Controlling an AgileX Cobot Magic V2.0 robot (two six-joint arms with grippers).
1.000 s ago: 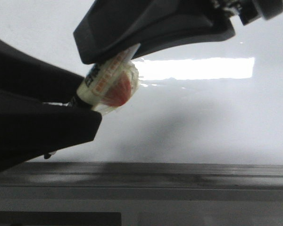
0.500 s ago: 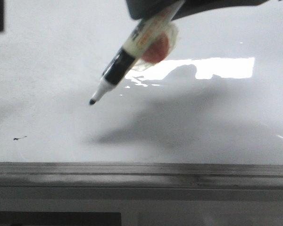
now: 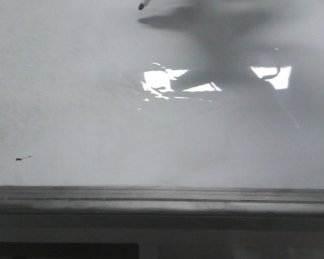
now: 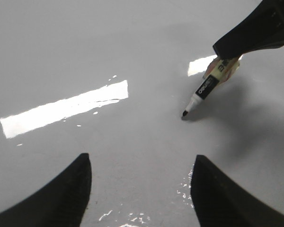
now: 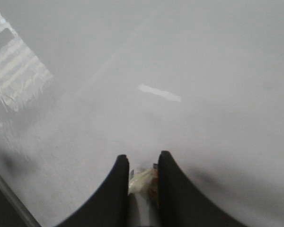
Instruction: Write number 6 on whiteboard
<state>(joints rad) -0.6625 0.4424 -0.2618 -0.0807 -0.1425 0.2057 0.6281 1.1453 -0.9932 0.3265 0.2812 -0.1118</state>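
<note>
Nearest the robot runs the grey tray strip [image 3: 162, 202] along the edge of the whiteboard [image 3: 86, 108], with a tiny black smudge [image 3: 22, 158] just beyond it. Farther up the board, the right gripper [image 5: 143, 182] is clamped on a marker [image 4: 204, 89], its black tip just above the surface; the barrel's printed label is too small to read. The left gripper [image 4: 141, 189] hangs with its fingers spread wide, holding nothing. No drawn 6 shows on the board.

Marker [image 4: 206, 90] tip just above whiteboard [image 3: 86, 108], far side; smudge [image 3: 22, 158] near-left, by tray strip [image 3: 162, 200].
</note>
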